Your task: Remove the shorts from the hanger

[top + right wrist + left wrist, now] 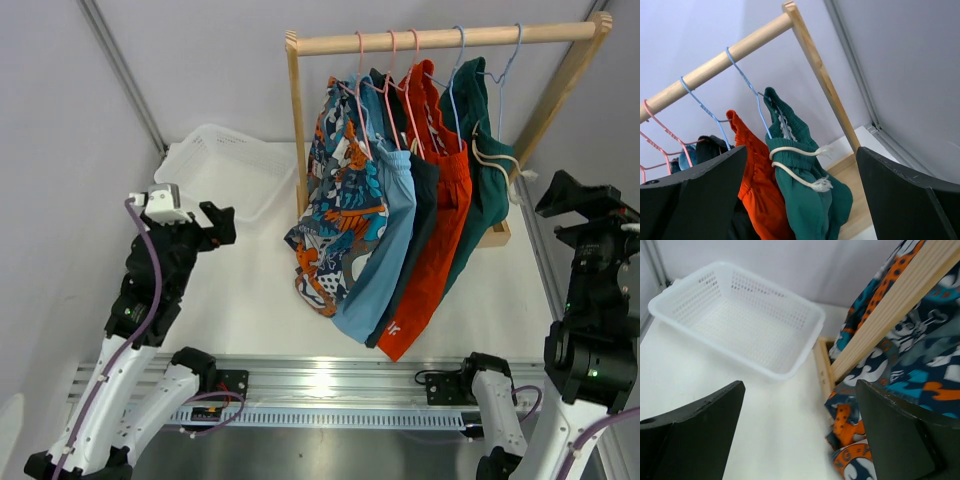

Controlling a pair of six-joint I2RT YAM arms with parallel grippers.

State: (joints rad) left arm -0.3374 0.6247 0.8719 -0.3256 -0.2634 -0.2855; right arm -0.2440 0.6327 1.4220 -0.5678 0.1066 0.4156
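Five pairs of shorts hang on wire hangers from a wooden rack (440, 40): cartoon print (335, 200), light blue (385, 240), navy (422, 215), orange-red (440, 235) and teal-green (485, 170). My left gripper (218, 225) is open and empty, left of the rack; in its wrist view the print shorts (920, 370) lie past the right finger. My right gripper (575, 195) is open and empty, right of the rack; its wrist view faces the teal-green shorts (810, 200) with a white drawstring, and the orange-red pair (757, 185) beside them.
A white perforated plastic basket (225, 165) stands at the back left, also in the left wrist view (740, 320). The rack's wooden post (890, 315) and base stand between basket and shorts. Grey walls close in on both sides.
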